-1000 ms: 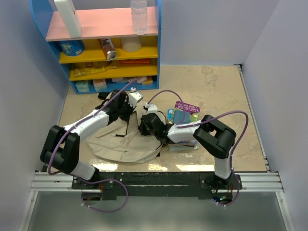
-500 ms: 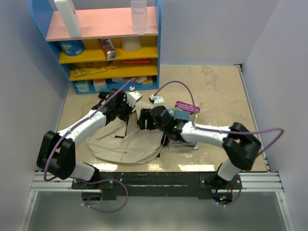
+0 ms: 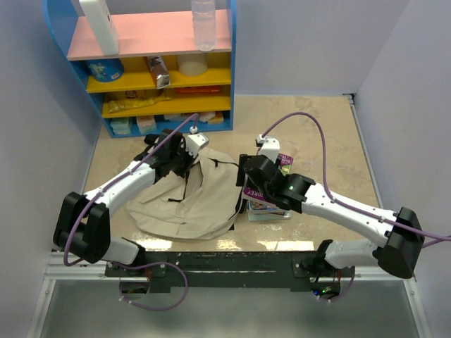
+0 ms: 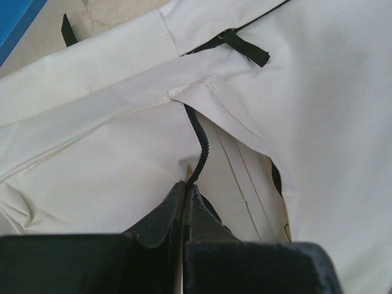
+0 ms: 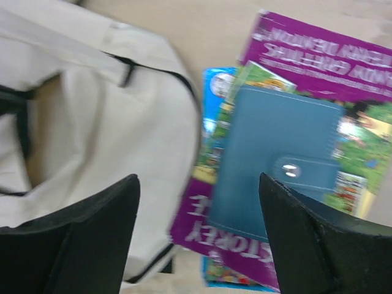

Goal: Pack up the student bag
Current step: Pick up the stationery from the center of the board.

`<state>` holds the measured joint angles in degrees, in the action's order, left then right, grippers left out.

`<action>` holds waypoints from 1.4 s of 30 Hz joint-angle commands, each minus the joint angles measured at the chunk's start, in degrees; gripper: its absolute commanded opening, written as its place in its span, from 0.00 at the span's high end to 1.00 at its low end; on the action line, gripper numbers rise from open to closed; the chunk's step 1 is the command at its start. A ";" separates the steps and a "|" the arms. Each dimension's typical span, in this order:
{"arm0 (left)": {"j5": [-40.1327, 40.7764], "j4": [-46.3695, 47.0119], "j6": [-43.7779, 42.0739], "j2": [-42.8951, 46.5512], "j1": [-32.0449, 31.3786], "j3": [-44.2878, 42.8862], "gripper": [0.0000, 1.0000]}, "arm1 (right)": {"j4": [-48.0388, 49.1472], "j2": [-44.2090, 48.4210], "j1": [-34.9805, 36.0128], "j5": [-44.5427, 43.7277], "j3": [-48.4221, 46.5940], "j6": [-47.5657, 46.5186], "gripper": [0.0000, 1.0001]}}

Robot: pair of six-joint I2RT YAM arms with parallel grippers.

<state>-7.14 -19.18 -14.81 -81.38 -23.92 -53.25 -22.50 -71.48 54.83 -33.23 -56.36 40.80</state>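
Observation:
The student bag (image 3: 187, 201), beige fabric with black zippers, lies slumped on the table between the arms. My left gripper (image 3: 184, 156) is at the bag's upper edge. In the left wrist view the gripper (image 4: 188, 184) is shut on the bag's fabric (image 4: 92, 153) right where the black zipper line (image 4: 199, 144) ends. My right gripper (image 3: 249, 183) hovers at the bag's right side, over the books. Seen from its wrist, the right gripper (image 5: 197, 187) is open and holds nothing. Below it are the bag (image 5: 92, 122) on the left and a blue snap wallet (image 5: 275, 159) on the right.
The wallet rests on a purple book (image 5: 318, 46), part of a stack of books (image 3: 271, 210) right of the bag. A blue shelf unit (image 3: 151, 67) with yellow and pink boards, holding bottles and packets, stands at the back left. Walls close in on both sides.
My right gripper has opened and drawn back to the right, from the bag's mouth to above the books. The bag's upper flap has spread out. My left gripper keeps its hold.

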 commanded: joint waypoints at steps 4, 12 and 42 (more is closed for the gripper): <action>-3.15 0.63 -0.48 1.58 0.02 -2.91 1.00 | -19.24 -2.96 -0.16 -15.72 -5.78 7.89 0.07; -3.15 0.63 -0.84 2.19 0.02 -2.47 1.00 | -19.42 -5.77 -0.16 -18.71 -5.08 8.86 0.05; -3.94 0.90 -0.66 1.93 0.02 -4.05 1.00 | -4.04 7.84 -7.81 -3.51 12.50 4.82 0.31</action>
<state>-8.38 -20.45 -14.81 -80.97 -23.90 -54.24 -27.27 -65.08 46.98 -41.41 -45.21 44.88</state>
